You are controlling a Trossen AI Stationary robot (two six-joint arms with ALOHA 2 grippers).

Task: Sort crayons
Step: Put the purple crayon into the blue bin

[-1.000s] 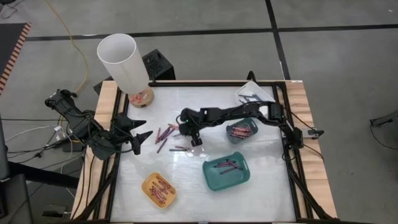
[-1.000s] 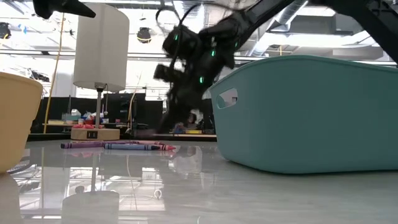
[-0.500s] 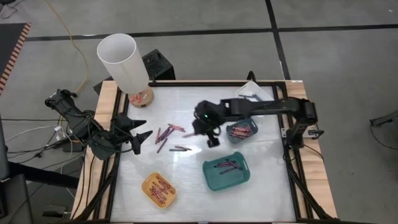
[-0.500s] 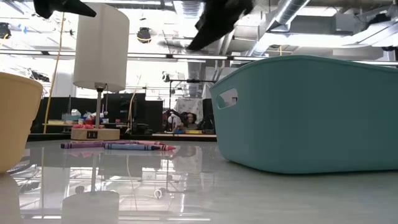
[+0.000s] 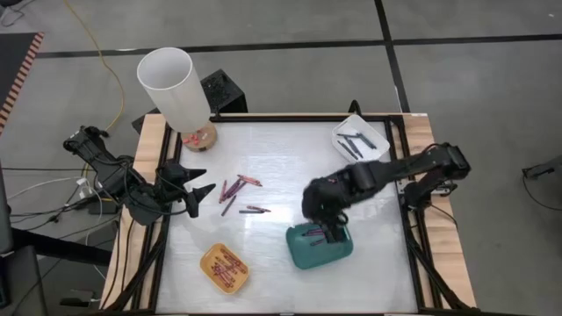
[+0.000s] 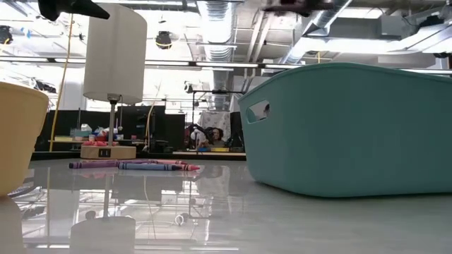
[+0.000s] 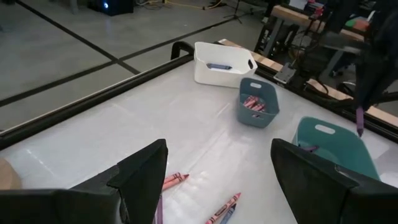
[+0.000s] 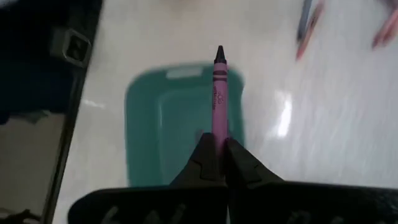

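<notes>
Crayons: sorting is partly done by my read. Near left, yellow tray (image 5: 225, 268) holds a batch. Teal tray (image 5: 320, 247), near centre-right, holds a few; my right gripper (image 5: 327, 230) hangs over it, fingers clamped on a purple crayon (image 8: 219, 93), tip pointing out past the fingers. I judge a drop into teal comes next. Mid-table, loose crayons (image 5: 239, 195) lie unsorted, left of centre. My left gripper (image 5: 200, 182) waits beside them at the left edge, jaws apart, empty. Farther right, a small blue-grey bin (image 7: 258, 102) holds reddish ones. Far right, white tray (image 5: 361, 136) holds dark ones.
</notes>
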